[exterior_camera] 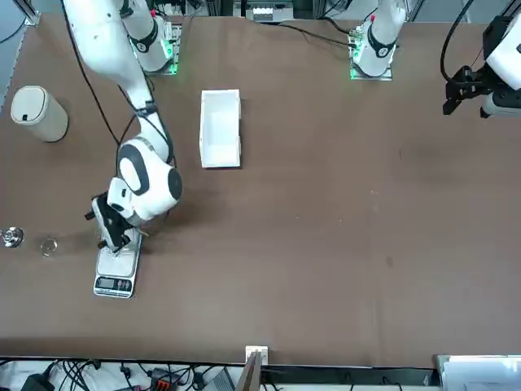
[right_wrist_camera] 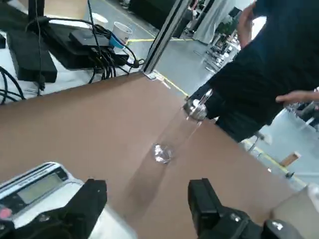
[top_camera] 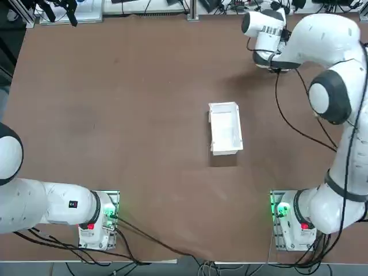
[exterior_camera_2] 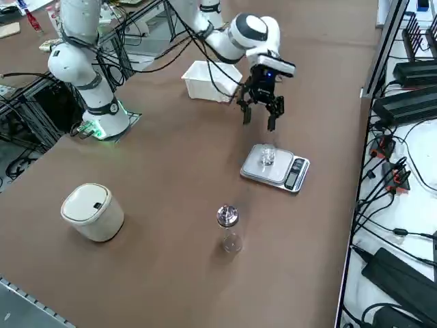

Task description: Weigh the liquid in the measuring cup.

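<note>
Right side view puts the tiny transparent measuring cup (exterior_camera_2: 267, 158) upright on the platform of the flat silver digital scale (exterior_camera_2: 274, 168), roughly mid-plate, the scale's dark display strip on the side toward the cable-strewn edge. Black two-finger right gripper (exterior_camera_2: 259, 116) hangs above the scale and cup, clear of both, fingers spread apart and pointing nearer to level than straight down, nothing between them. In the front view the gripper (exterior_camera: 110, 232) sits over the scale's (exterior_camera: 116, 267) plate and blocks the cup from sight. Wrist view shows both dark fingers (right_wrist_camera: 84, 199) wide apart with bare brown counter (right_wrist_camera: 99, 124) between them and a corner of the scale (right_wrist_camera: 35, 186) at one side. Near the scale on the counter, apart from it: a tall clear glass bottle with a shiny metal top. Cream cylindrical lidded container (exterior_camera_2: 93, 211) stands well apart, toward the near corner. White rectangular open box (exterior_camera_2: 212, 80) sits mid-counter beyond the arm, well away from the scale. A person in dark clothing (right_wrist_camera: 269, 59) shows past the counter edge in the wrist view.
</note>
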You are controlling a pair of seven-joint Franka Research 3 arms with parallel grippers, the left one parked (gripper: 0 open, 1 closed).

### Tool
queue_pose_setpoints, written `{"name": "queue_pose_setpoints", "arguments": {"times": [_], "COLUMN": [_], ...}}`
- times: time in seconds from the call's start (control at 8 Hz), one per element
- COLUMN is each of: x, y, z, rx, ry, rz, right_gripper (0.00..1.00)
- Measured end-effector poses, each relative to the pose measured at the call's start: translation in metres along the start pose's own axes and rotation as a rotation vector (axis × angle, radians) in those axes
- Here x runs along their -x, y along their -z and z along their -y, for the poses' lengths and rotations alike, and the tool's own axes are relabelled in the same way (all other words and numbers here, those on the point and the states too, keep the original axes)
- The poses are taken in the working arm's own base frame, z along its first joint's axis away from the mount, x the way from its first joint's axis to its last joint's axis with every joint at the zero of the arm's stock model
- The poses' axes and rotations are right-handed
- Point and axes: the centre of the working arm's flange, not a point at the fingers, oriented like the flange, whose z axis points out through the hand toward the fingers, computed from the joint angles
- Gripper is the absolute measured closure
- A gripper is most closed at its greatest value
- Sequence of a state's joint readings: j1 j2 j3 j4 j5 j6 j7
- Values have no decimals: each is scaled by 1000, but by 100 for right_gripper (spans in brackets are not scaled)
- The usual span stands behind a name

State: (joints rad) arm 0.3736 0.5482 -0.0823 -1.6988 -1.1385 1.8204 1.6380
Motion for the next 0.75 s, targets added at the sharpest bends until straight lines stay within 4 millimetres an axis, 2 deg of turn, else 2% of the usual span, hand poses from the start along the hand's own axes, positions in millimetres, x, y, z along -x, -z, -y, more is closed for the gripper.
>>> {"name": "queue_pose_setpoints", "arguments": {"times": [0.38, 0.75], "x": [-63, -117], "y": [14, 11], "z": [-68, -157], "rx": [-65, -248], "ry": [199, 497], "rz": [137, 353], "right_gripper": [0, 0]}}
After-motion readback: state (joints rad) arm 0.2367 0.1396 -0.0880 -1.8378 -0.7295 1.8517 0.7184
